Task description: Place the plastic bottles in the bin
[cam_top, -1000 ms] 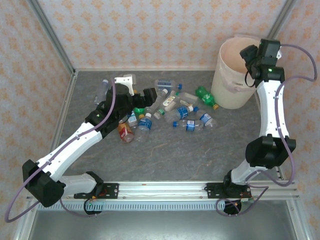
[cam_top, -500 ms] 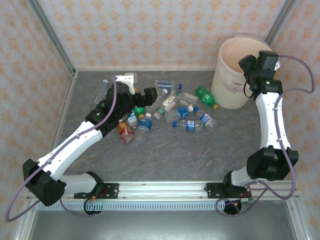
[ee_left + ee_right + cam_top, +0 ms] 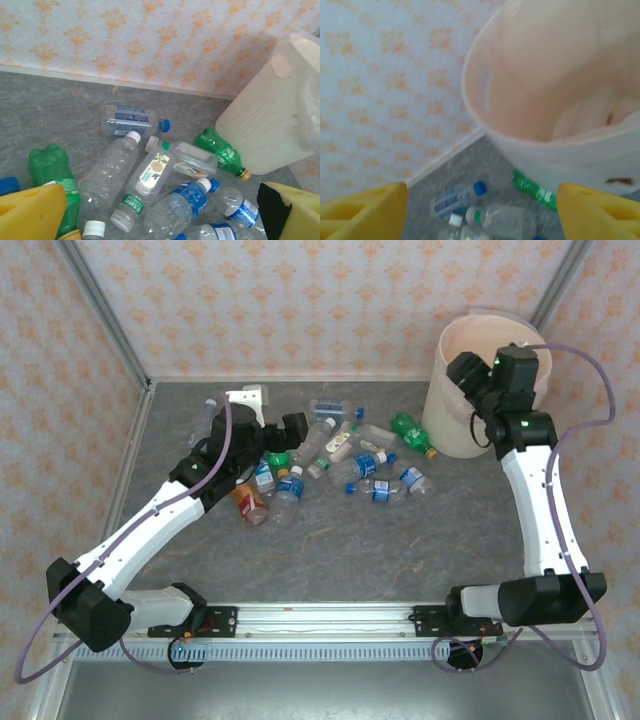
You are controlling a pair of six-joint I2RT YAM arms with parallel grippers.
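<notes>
Plastic bottles (image 3: 107, 172) are mostly clear thin plastic, glossy, some ridged or dented; labels are shiny film, caps smooth. Green bottle (image 3: 222, 152) is translucent and crumpled. Bin (image 3: 265, 120) is cream plastic, semi-matt, finely ribbed outside, smooth inside with a soft sheen. Table (image 3: 350, 540) has a grey marbled top, matt and smooth. Back wall (image 3: 300, 300) is patterned, flat matt. Left gripper (image 3: 162, 205) fingers (image 3: 30, 215) are matt yellow plastic, one with a black matt face. Near rail (image 3: 320, 618) is brushed metal.

Bare worktop (image 3: 380, 540) lies open on the near side of the crowded plastic bottles (image 3: 372, 462); the bin (image 3: 450, 430) blocks the far right corner, with a patterned wall (image 3: 300, 310) close behind.
</notes>
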